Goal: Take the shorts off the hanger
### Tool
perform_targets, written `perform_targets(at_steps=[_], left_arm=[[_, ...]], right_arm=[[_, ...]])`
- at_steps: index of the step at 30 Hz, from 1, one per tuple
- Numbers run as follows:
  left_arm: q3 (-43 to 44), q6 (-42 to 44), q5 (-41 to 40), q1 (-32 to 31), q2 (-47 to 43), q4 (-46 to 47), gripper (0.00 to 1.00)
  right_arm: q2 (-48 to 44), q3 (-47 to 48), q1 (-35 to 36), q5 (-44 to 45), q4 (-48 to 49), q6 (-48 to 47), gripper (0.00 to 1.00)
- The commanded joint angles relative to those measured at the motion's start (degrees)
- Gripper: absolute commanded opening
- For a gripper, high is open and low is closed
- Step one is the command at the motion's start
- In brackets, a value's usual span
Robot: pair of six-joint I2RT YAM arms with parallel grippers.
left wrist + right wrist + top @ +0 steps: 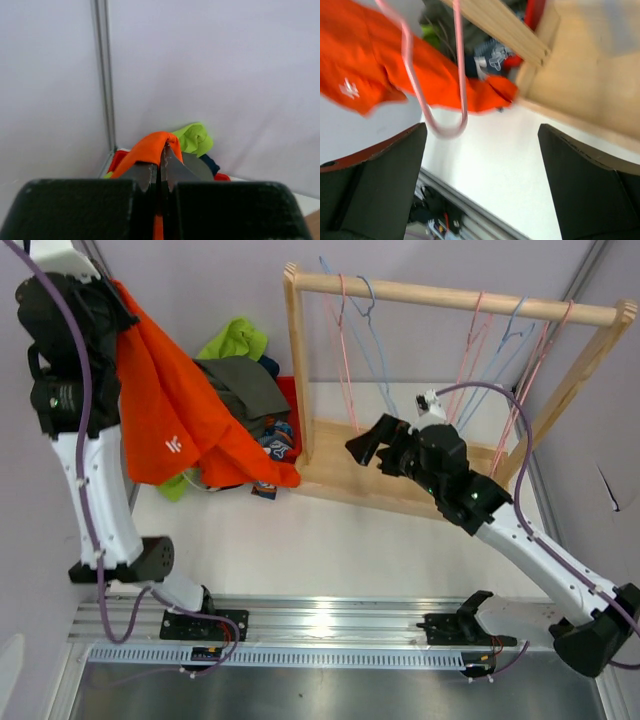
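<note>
My left gripper (122, 302) is raised at the far left and shut on the bright orange shorts (175, 420), which hang down from it over the pile. In the left wrist view its fingertips (161, 156) pinch an orange fold (150, 147). The lime green shorts (236, 339), grey shorts (243, 387), a dark navy pair (268, 366) and the printed shorts (275, 445) lie heaped left of the wooden rack (450, 296). My right gripper (366, 448) is open and empty in front of the rack, beside a bare pink hanger (445, 127).
Several empty pink and blue hangers (505, 345) hang from the rack's top bar. Its wooden base (350, 455) lies on the white table. Something red (288, 400) lies under the pile. Walls stand close behind and at the left.
</note>
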Motion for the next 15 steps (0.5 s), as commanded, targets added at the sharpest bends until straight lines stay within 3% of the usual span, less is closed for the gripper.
perform_targets(at_steps=[1,9,14,15], left_arm=[[8.5,-6.4,11.8,3.8,8.7,7.5,0.0],[9.3,-14.2,22.9,3.9,19.8,30.8,0.0],[8.6,-14.3,24.6,2.4,24.5,34.3,0.0],[5.2,-13.6,24.5,1.7,25.3,33.5,0.0]], right_arm=[[-7.1,-8.5,-0.2,-2.5,5.5,0.2,0.99],[-16.1,-24.8,-0.1,-8.0,11.4,-0.6,0.99],[-17.5,-29.9,0.4,-8.9,13.5,-0.3,0.99],[-18.1,-30.4,0.4,-8.8,14.2,0.1,1.0]])
